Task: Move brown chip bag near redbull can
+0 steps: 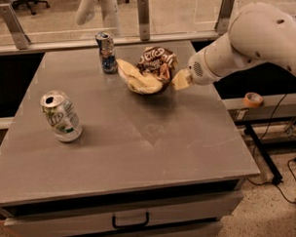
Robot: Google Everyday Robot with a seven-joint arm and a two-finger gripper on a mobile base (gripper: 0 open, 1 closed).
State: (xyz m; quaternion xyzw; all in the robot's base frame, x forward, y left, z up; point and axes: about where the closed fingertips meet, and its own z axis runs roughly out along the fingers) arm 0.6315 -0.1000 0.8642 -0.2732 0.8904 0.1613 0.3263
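The brown chip bag [149,70] lies crumpled on the grey table [139,140] at the back middle, its pale yellow part turned to the left. The redbull can [106,53] stands upright just left of the bag, a small gap between them. My gripper [181,80] comes in from the right on a white arm [247,39] and its pale tip sits right at the bag's right edge, low over the table.
A green-and-white 7UP can [61,116] stands at the table's left side. A glass rail with metal posts [143,15] runs behind the table. A roll of orange tape [253,99] lies on a ledge to the right. A drawer handle [131,221] is below the front edge.
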